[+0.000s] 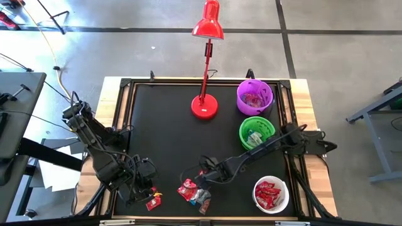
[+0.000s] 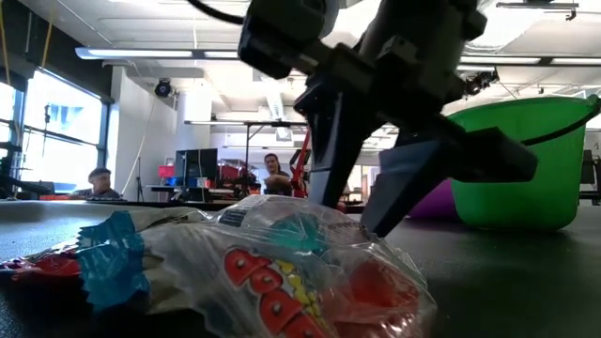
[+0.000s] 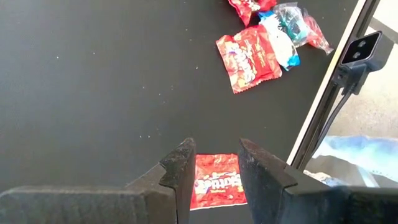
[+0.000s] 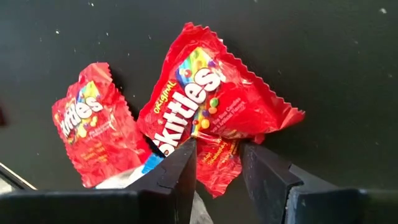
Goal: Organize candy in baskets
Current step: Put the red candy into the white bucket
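Note:
A small pile of candy (image 1: 193, 192) lies near the table's front edge: red Skittles packets (image 4: 211, 93) and a blue-and-white wrapper (image 4: 152, 163). My right gripper (image 4: 219, 152) is open and points steeply down just over the pile, its fingers either side of a lower red packet (image 4: 217, 165). One red packet (image 3: 216, 182) lies alone at the front left. My left gripper (image 3: 216, 155) hangs open well above it. The purple basket (image 1: 254, 96), the green basket (image 1: 256, 132) and the white basket (image 1: 271, 194) stand along the right side with candy in them. My right gripper comes at the pile from above, slanting, with its fingertips (image 2: 324, 197) down at the wrappers' top. Whether they touch a packet I cannot tell.
A red desk lamp (image 1: 205, 103) stands at the far middle of the black mat, its base left of the purple basket. The mat's middle and left are bare. A raised frame rail (image 3: 323, 118) runs along the front edge by the left gripper.

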